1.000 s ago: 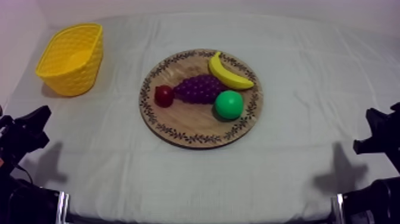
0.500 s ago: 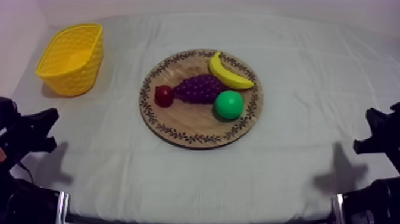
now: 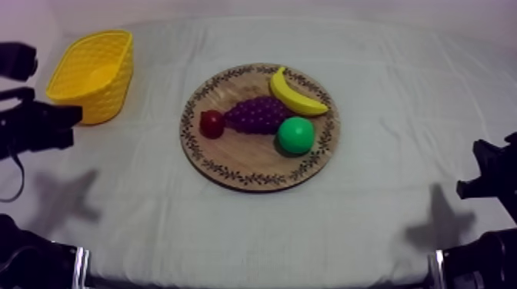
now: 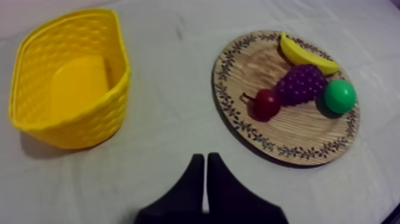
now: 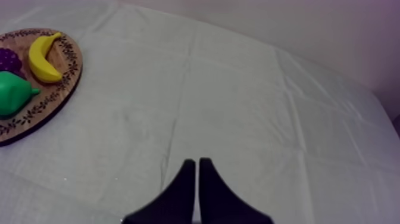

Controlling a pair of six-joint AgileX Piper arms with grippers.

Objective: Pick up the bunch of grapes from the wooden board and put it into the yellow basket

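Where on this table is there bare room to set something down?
Bare cloth lies wide between the wooden board and the right gripper, and along the near edge. A narrower strip separates the yellow basket from the board. The board is crowded: banana, bunch of grapes, pear, small red fruit.

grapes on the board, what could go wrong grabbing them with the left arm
1. The bunch of grapes sits tight between the small red fruit, banana and pear; closing fingers could nudge one off the wooden board.
2. The left gripper is shut and must open first, or it may shove the grapes.
3. It is beside the yellow basket and might bump it.
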